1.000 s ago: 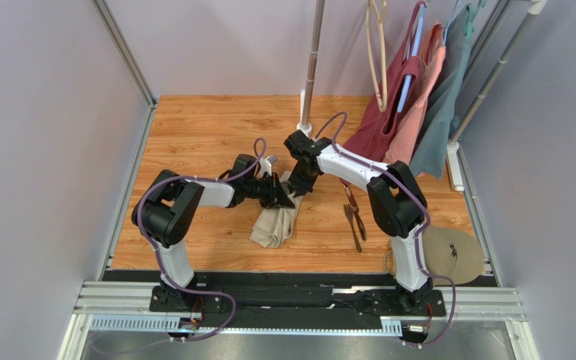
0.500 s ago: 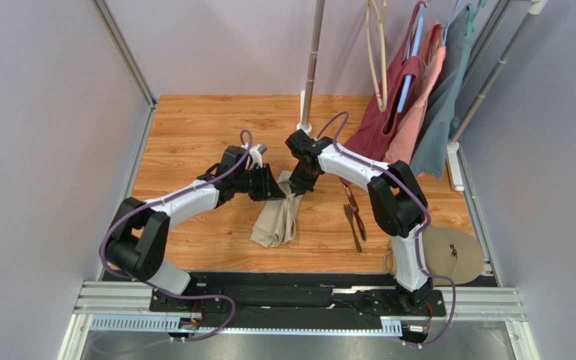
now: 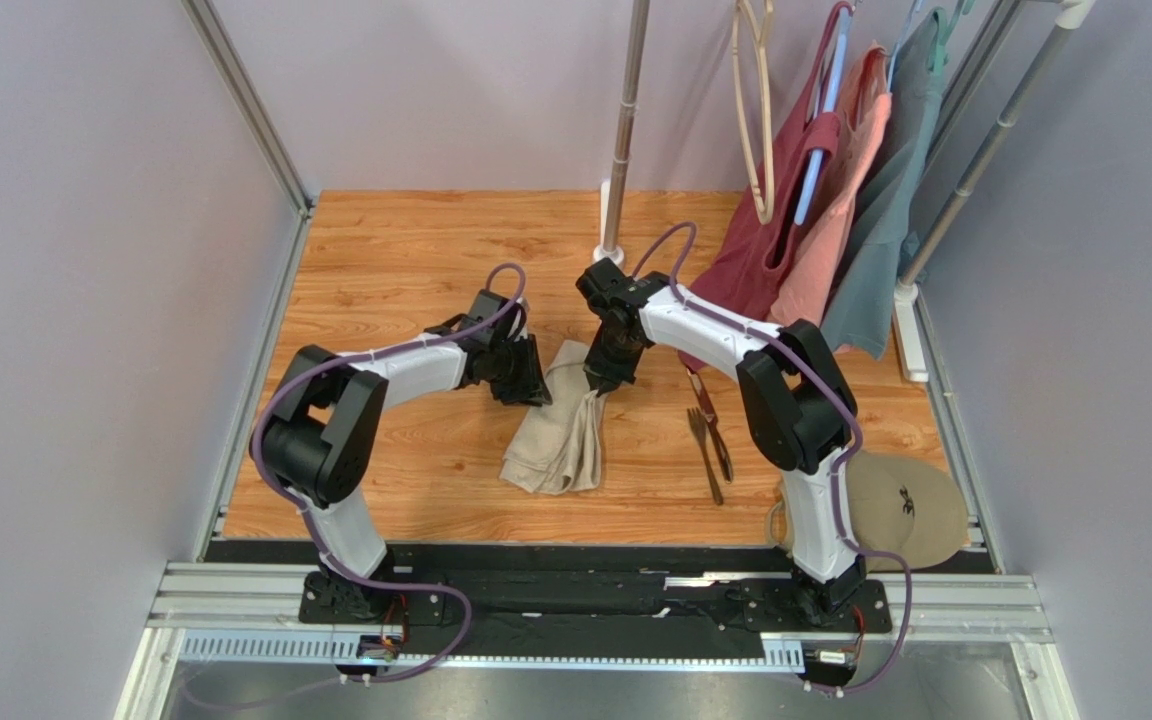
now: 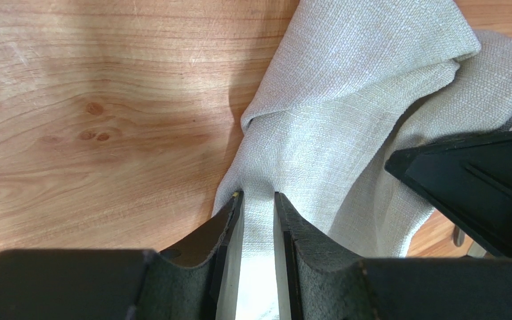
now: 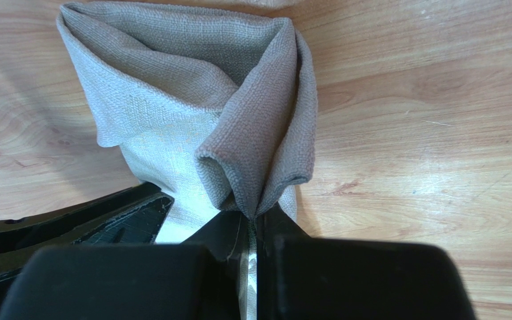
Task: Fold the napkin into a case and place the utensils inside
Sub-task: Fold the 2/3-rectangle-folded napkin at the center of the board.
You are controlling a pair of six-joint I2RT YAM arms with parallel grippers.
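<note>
The beige-tan napkin (image 3: 557,435) lies bunched into a narrow heap at the middle of the wooden table, its far end lifted. My left gripper (image 3: 531,384) is partly open at a fold at the far left corner; in the left wrist view the cloth (image 4: 359,87) runs between its fingertips (image 4: 257,197). My right gripper (image 3: 602,375) is shut on the far right corner, with the folded cloth (image 5: 172,100) pinched tightly in its jaws (image 5: 252,215). The dark brown utensils (image 3: 710,428) lie on the table to the right of the napkin, apart from it.
A round tan disc (image 3: 905,507) lies at the near right corner. Maroon, salmon and grey-teal garments (image 3: 823,210) hang from a rack at the back right. A metal pole (image 3: 624,135) stands behind the grippers. Purple walls enclose the table.
My left arm's elbow swung out to the left and came back, and its gripper shifted slightly left along the napkin's far end. The napkin's near end has spread a little. The right arm has barely moved.
</note>
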